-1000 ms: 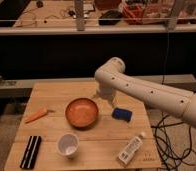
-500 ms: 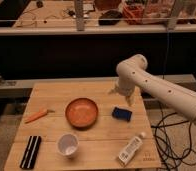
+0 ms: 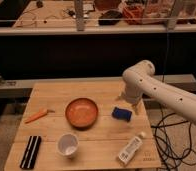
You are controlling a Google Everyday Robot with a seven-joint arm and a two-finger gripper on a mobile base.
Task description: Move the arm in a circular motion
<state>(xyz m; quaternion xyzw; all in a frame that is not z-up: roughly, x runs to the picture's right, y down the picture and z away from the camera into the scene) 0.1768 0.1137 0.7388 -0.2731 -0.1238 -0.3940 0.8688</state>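
The arm (image 3: 163, 92) is cream-white with thick tubular links and enters from the right edge. Its rounded elbow (image 3: 138, 75) hangs over the right side of the wooden table (image 3: 98, 142). From the elbow a short link points down to the gripper (image 3: 132, 102), which sits just above and behind a blue block (image 3: 122, 114). The gripper's tip is narrow and partly hidden by the link above it.
On the table lie an orange bowl (image 3: 82, 112), a carrot (image 3: 37, 116), a white cup (image 3: 67, 145), a black striped bar (image 3: 31, 151) and a white bottle (image 3: 131, 148). Black cables (image 3: 173, 137) trail on the floor at right. A dark bench runs behind.
The elbow and gripper have swung rightward, from above the bowl's far edge to the table's right side near the blue block. The table objects have not moved.
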